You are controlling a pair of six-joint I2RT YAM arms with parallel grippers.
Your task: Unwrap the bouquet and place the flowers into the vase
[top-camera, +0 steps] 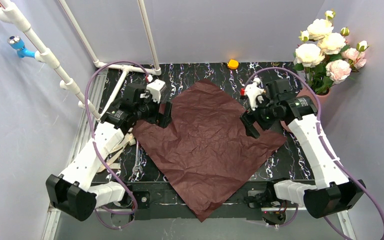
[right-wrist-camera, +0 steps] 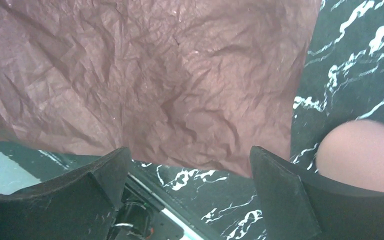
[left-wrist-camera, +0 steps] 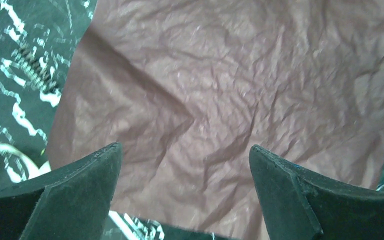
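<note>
The bouquet's maroon wrapping paper [top-camera: 207,145] lies spread flat and crinkled across the middle of the dark marbled table [top-camera: 290,160], with no flowers on it. The flowers [top-camera: 327,47], cream and pink roses, stand upright at the back right in the salmon vase [right-wrist-camera: 362,155], which the right arm mostly hides in the top view. My left gripper [top-camera: 163,114] hovers open over the paper's left edge [left-wrist-camera: 180,100], nothing between its fingers [left-wrist-camera: 80,185]. At the paper's right edge [right-wrist-camera: 155,85], my right gripper [top-camera: 250,125] is open and empty too.
A beige ribbon [top-camera: 116,150] lies beside the left arm, and a loop of it shows in the left wrist view [left-wrist-camera: 0,155]. A small orange object [top-camera: 233,63] sits at the back. White pipes [top-camera: 45,50] run along the left wall and rear.
</note>
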